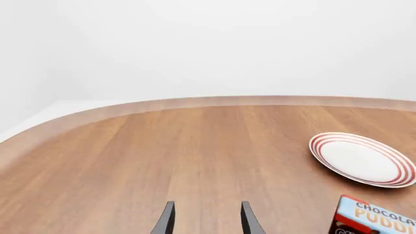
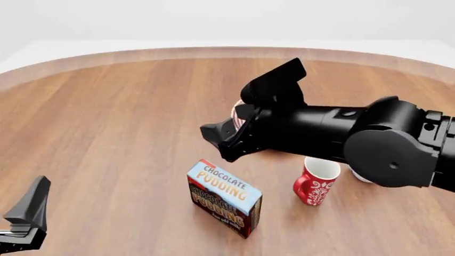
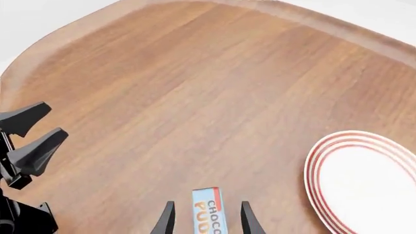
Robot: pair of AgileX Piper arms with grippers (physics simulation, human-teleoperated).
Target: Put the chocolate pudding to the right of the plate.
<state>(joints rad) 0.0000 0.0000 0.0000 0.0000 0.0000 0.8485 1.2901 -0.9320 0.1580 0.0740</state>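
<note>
1. Toward the table's (image 2: pixel 106 106) near edge I see the chocolate pudding (image 2: pixel 224 197) standing on its long narrow side, long axis running diagonally from far-left to near-right.
2. My right gripper (image 3: pixel 204 219) hovers parted above it, touching nothing.
3. My left gripper (image 1: pixel 204 219) is parted, empty.
4. Behind sits the plate (image 1: pixel 361 158).

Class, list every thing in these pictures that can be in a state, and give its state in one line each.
chocolate pudding: standing on its long narrow side on the table, large label facing sideways, not gripped
plate: flat on the table, nothing on it
red mug: upright
left gripper: open, holding nothing
right gripper: open, above the pudding
</note>
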